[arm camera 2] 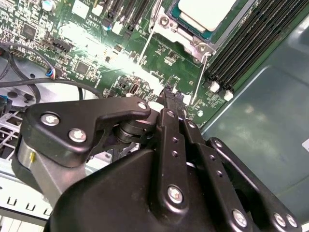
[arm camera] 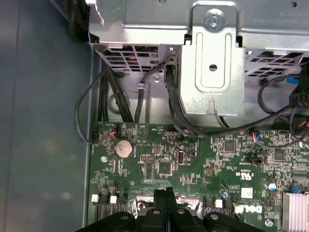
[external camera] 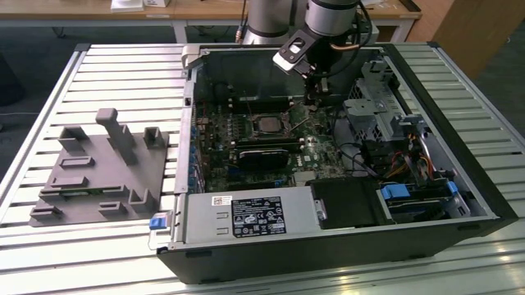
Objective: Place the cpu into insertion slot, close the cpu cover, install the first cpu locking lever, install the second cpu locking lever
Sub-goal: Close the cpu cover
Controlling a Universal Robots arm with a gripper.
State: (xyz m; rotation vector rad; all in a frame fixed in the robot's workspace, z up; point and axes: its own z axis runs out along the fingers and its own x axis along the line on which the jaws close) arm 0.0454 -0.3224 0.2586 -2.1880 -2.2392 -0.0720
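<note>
In the exterior view the end effector (external camera: 316, 101) hangs low inside the case (external camera: 345, 258), just to the exterior view's right of the cpu (external camera: 267, 125).

In the second wrist view the cpu (arm camera 2: 205, 12) sits in the slot, the cover (arm camera 2: 181, 31) seemingly down, with thin levers (arm camera 2: 150, 46) alongside. The end effector (arm camera 2: 168, 96) is pinched closed and holds nothing.

In the first wrist view its tips (arm camera: 165, 192) are close over the board (arm camera: 164, 164). They could slip off a springy lever and gouge components, or snag the cables (arm camera: 140, 92).
</note>
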